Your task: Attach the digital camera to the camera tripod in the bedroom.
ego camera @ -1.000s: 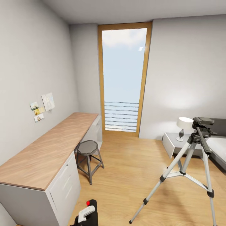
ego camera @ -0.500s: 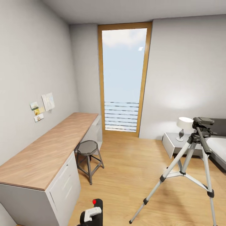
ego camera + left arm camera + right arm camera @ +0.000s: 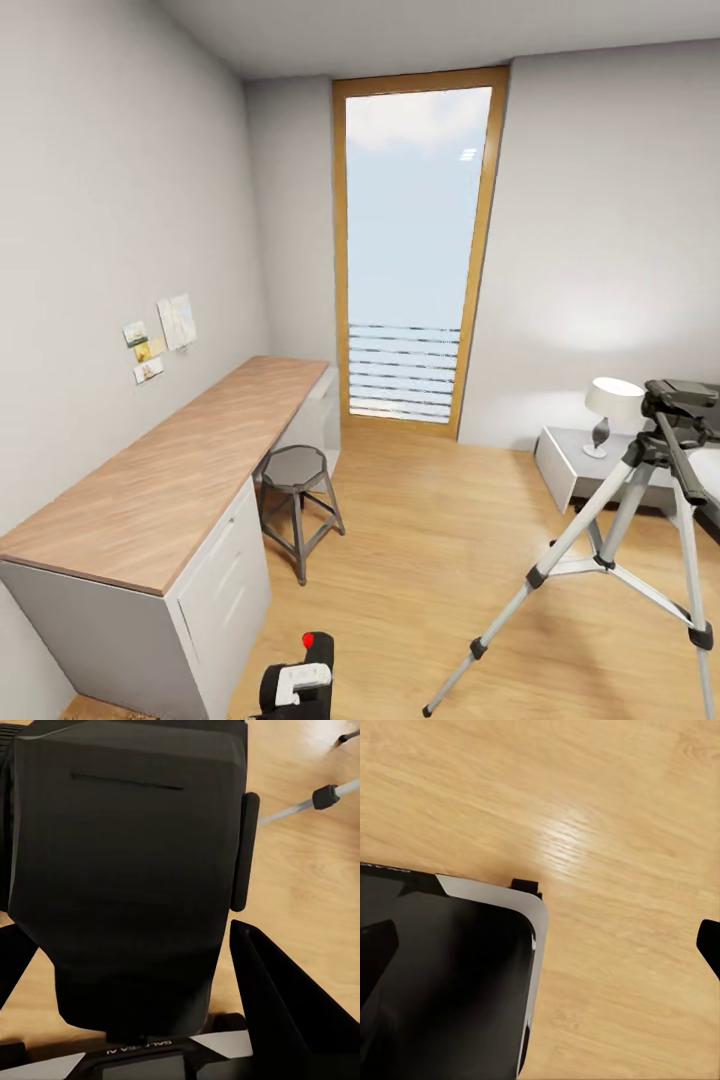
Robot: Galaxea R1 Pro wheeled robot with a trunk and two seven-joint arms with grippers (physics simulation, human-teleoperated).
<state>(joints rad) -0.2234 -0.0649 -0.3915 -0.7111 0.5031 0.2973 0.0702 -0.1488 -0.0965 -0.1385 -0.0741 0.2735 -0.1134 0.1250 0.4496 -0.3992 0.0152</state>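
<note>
The digital camera, small and black with a red dot on top, shows at the bottom edge of the head view, held in my left gripper. In the left wrist view the digital camera sits close up between the two dark fingers, with my left gripper shut on it. The camera tripod stands on the wood floor to the right, its black pan head bare. One silver leg shows past the camera. My right gripper hangs over bare floor, fingers spread with nothing between them.
A long wooden desk with white drawers runs along the left wall, a grey round stool beside it. A tall wood-framed window is ahead. A white nightstand with a lamp stands behind the tripod. My base is below the right wrist.
The digital camera in my left gripper has shifted slightly right. The whole head view has then shifted, so the room's things sit further right in the picture.
</note>
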